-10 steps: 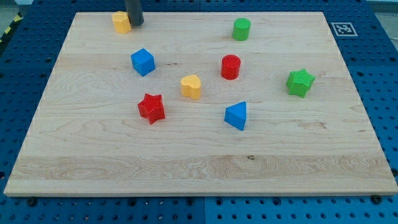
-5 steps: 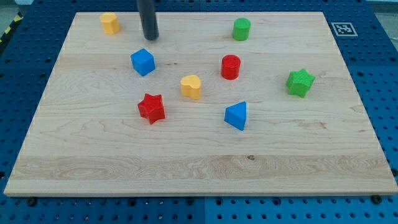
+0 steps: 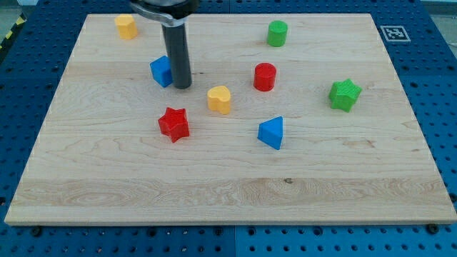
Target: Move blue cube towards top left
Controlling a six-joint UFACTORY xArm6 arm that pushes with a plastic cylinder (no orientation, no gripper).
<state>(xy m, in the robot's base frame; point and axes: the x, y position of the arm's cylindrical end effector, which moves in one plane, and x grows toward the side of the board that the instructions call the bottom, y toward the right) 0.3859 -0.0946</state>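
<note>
The blue cube (image 3: 161, 71) sits on the wooden board (image 3: 228, 185) in its upper left part. My tip (image 3: 183, 86) is down on the board right beside the cube's right side, and the rod hides the cube's right edge. I cannot tell whether the tip touches the cube. The cube stands below and to the right of the board's top left corner.
A yellow block (image 3: 126, 26) lies near the top left corner. A yellow block (image 3: 220, 99) and a red star (image 3: 173, 123) lie just below my tip. A red cylinder (image 3: 265, 76), green cylinder (image 3: 278, 33), green star (image 3: 345, 94) and blue wedge-like block (image 3: 271, 133) lie to the right.
My tip has moved from the top edge down and right to the blue cube's right side. The yellow block at the top shifted left early on. The blue cube has stayed put.
</note>
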